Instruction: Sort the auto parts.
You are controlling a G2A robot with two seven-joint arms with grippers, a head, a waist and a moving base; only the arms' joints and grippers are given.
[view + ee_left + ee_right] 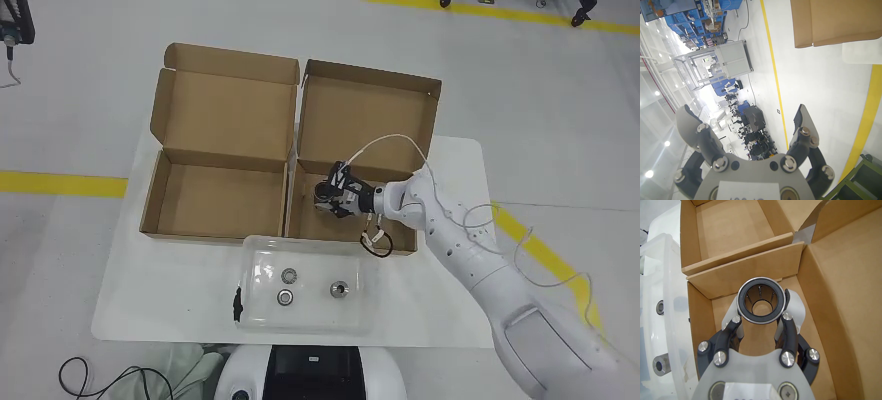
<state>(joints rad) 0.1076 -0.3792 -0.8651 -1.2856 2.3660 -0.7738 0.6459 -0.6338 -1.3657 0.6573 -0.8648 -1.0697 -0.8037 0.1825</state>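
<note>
The right pincer [761,302] is clenching a bearing [761,319] — a short metal sleeve with a black end ring and rows of tiny balls lining its bore. Its fingers [795,306] are pressing on the sleeve's two sides. The bore is facing straight back at the wrist camera, so cardboard is showing through it. In the top view this pincer is hanging inside the right box [306,222], toward that box's 9 o'clock wall, with its arm coming in from 4 o'clock. Whether the bearing is touching the box floor I cannot tell.

The left pincer [743,113] is standing released, with one finger [687,119] and its partner spread wide and nothing between them. It is pointing out across a pale floor [819,85] crossed by yellow lines.

The two boxes are sitting side by side toward 12 o'clock on the white desk [130,290], with their lids folded back and their inner walls touching. The left box [215,200] is lying at 9 o'clock from the right one.

At 6 o'clock from the boxes, just beside their front walls, a clear bin [355,310] is holding three small metal pieces. One part [291,274] is lying near the bin's middle, a second part [286,297] is sitting just at 6 o'clock from it, and a third part [338,290] is lying apart at 3 o'clock. All three are showing a round hole — finer detail I cannot tell.
</note>
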